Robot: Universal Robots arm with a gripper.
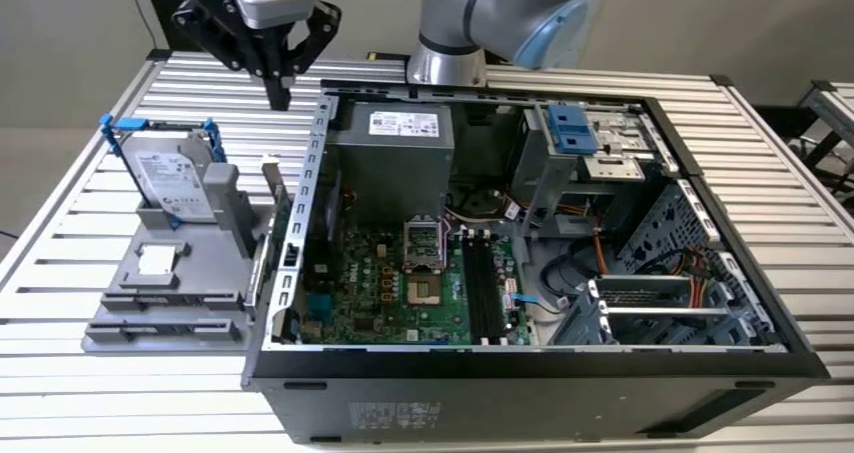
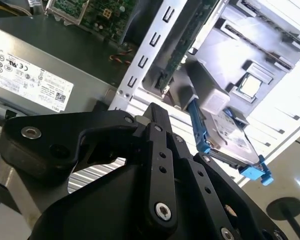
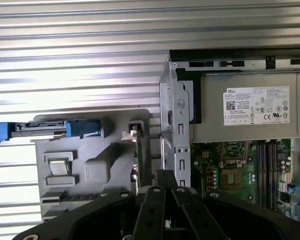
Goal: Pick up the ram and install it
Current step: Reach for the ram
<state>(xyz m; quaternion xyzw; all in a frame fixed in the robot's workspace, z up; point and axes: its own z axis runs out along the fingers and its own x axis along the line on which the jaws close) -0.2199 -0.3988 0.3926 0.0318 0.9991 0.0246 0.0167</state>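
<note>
The ram (image 1: 272, 195) is a thin stick standing on edge in a slot of the grey holder (image 1: 160, 293), at the end away from the hard drive. In the first wrist view the ram (image 3: 138, 152) runs as a narrow line to the left of my fingertips. It also shows in the second wrist view, where the ram (image 2: 178, 54) sits at the upper right. My gripper (image 1: 278, 95) hangs near the case wall with its black fingers pressed together and nothing between them. The motherboard's black memory slots (image 1: 482, 293) lie inside the case.
A silver hard drive (image 1: 174, 178) in a blue bracket stands upright on the holder, with a small chip (image 1: 156, 261) lying in front of it. The open computer case (image 1: 534, 363) holds a grey power supply (image 1: 390, 163). Everything sits on a slatted metal table (image 1: 54, 373).
</note>
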